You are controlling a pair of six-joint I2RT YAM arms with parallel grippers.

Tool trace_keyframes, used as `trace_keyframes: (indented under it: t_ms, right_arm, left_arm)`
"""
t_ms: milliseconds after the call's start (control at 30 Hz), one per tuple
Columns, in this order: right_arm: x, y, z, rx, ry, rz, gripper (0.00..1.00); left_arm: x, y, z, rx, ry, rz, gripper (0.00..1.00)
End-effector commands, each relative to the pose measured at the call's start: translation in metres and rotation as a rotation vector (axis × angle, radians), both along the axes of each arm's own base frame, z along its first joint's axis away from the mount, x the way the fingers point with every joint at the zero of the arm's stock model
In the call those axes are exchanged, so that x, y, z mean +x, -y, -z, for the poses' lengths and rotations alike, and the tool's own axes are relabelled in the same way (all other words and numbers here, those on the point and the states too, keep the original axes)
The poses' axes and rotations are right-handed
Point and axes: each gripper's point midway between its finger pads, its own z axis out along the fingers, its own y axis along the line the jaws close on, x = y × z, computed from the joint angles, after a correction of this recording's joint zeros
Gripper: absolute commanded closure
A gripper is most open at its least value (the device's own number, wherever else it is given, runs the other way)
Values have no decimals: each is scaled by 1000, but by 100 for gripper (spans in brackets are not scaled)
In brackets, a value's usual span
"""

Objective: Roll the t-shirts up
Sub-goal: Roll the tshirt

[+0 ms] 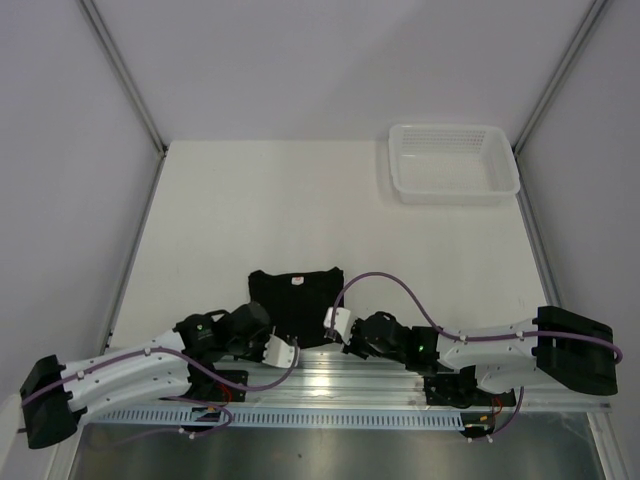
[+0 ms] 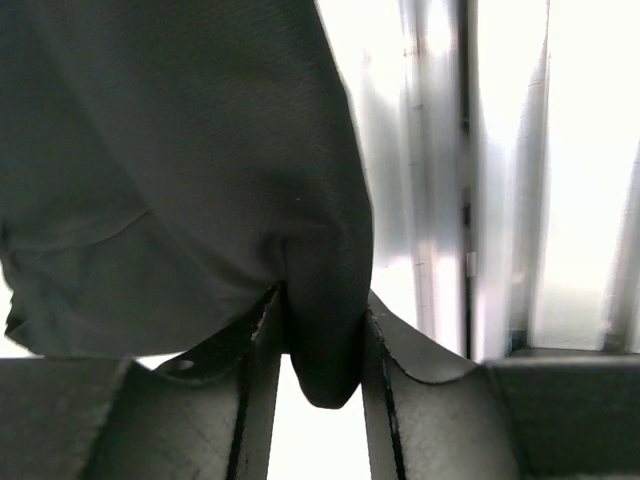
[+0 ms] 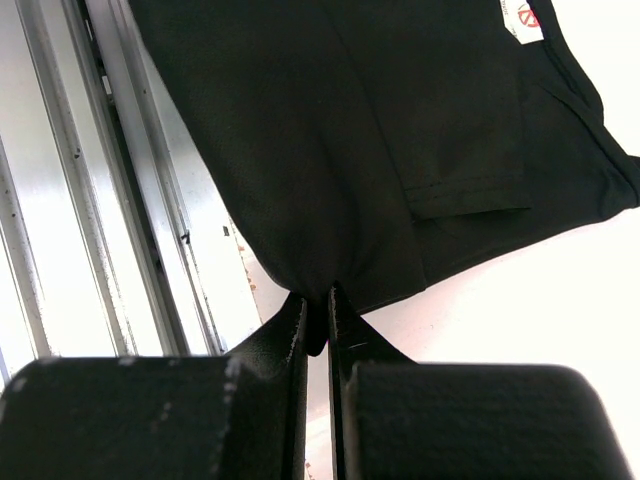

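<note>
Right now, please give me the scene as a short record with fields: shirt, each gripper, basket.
t-shirt: black, spread on the table close to the arms, neck label at its far edge
left gripper: shut on the near left corner of the fabric
right gripper: shut on the near right corner
basket: white mesh, far right, apart from the shirt

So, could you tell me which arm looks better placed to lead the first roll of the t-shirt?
Probably the left. The left gripper holds a thick fold of the t-shirt deep between its fingers, while the right gripper pinches only a thin corner at its tips.
</note>
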Motion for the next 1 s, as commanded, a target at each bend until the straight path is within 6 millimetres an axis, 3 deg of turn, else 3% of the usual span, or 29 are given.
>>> trace_keyframes:
  t_ms: [0, 200, 400, 567, 767, 967]
  right_arm:
    - [3, -9, -13, 45, -2, 1, 100]
    - [-2, -11, -15, 38, -57, -41, 100]
    - [-19, -4, -21, 27, -170, -113, 100]
    - [-33, 0, -25, 8, -287, -188, 100]
    - [-31, 5, -21, -18, -389, -224, 100]
    - [-10, 5, -16, -38, -458, -202, 100]
  left_arm:
    - [8, -3, -10, 2, 51, -15, 72]
    - [1, -8, -15, 19, 14, -14, 99]
    - [-28, -8, -31, -7, -118, 59, 99]
    - [-33, -12, -35, 1, -158, 61, 97]
    - [-27, -5, -43, -7, -200, 58, 94]
    - [1, -6, -45, 16, -212, 24, 91]
